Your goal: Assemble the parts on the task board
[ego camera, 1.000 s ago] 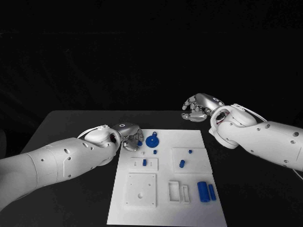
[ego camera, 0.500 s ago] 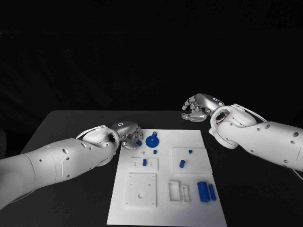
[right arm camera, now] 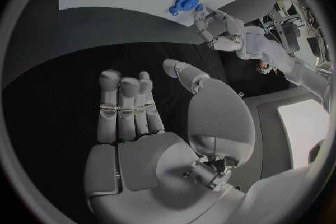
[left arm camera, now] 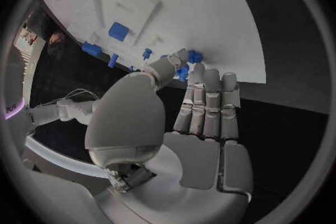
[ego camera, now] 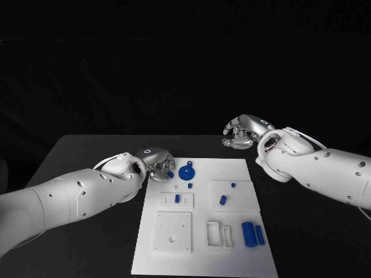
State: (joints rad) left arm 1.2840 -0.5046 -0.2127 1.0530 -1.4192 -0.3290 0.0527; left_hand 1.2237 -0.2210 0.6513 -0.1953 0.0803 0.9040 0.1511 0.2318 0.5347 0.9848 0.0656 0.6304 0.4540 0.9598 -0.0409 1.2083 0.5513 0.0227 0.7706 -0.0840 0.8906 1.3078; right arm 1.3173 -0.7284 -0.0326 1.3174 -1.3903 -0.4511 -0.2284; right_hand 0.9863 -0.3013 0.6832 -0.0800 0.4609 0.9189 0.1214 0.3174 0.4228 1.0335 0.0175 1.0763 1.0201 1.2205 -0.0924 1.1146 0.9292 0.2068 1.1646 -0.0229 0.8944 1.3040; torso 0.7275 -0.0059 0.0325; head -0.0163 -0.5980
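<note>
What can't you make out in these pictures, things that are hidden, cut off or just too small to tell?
- Head view: the left hand covers the task board's far left corner; the blue piece by its fingers is partly hidden.
- Left wrist view: a small blue part sits at the fingertips; its shape is masked.
- Head view: the small peg is too small to tell its form.
- Right wrist view: the blue gear is tiny at the rim, teeth unclear.

no readable text, labels or numbers on the task board

task board (ego camera: 236,255): white, flat, mid-table | parts (ego camera: 249,234): blue, on it
</note>
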